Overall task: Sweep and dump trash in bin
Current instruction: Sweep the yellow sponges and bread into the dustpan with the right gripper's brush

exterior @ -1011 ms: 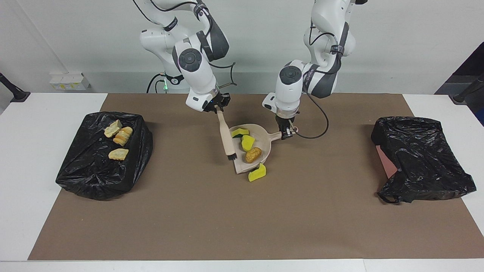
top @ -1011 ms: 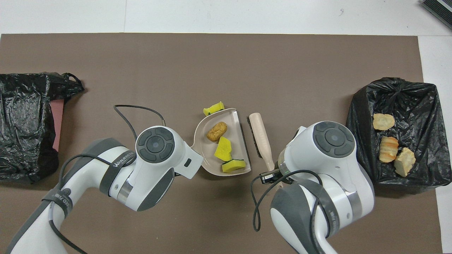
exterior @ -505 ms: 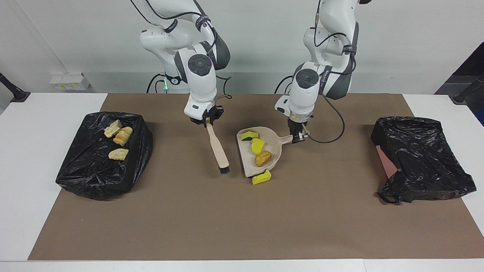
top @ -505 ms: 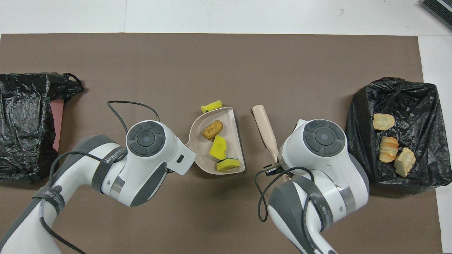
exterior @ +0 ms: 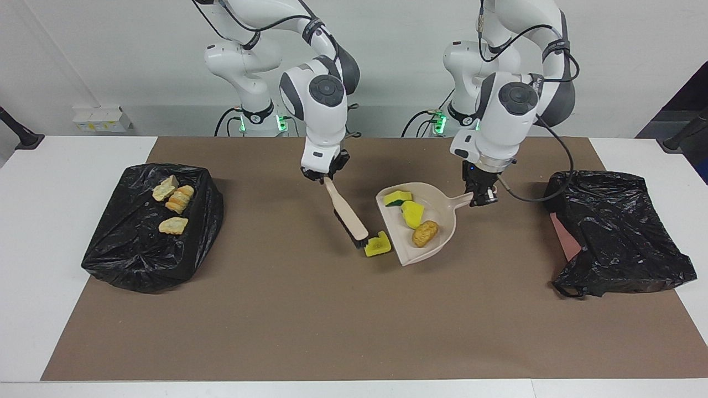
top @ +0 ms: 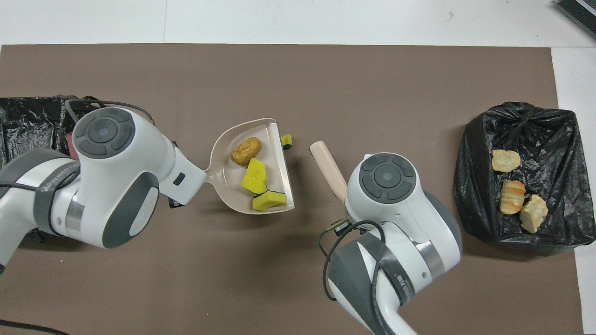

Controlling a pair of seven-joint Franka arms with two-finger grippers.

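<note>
White walls are backing a white worktop [exterior: 33, 232] that is carrying a brown mat [exterior: 343, 320]. In the facing view, the right end effector [exterior: 325, 178] is pinching the handle of a beige brush [exterior: 347, 213], whose dark bristles are touching a yellow-green sponge piece [exterior: 378, 244] lying on the mat just outside the mouth of the beige dustpan [exterior: 437, 243]. The left end effector [exterior: 480, 194] is pinching the dustpan's handle. Inside the pan are lying two more yellow-green sponge pieces [exterior: 412, 213] and an orange-brown lump [exterior: 425, 232]. Toward the right arm's end of the worktop, a black bag-lined bin [exterior: 152, 251] is carrying three pale yellow chunks [exterior: 172, 225] on its top. Toward the left arm's end, a second black bag [exterior: 619, 232] is lying crumpled, with a pink edge showing beneath it.

In the overhead view, both end effectors are being hidden under their own wrists, so their fingers cannot be made out. The left arm is also covering much of the second bag. Only the brush's head end [top: 326, 165] is showing, the bristles being hidden beneath it. The loose sponge piece [top: 287, 141] is peeking out beside the dustpan's lip [top: 281, 163]. The chunks [top: 512, 196] are sitting on the bin [top: 549, 139].
</note>
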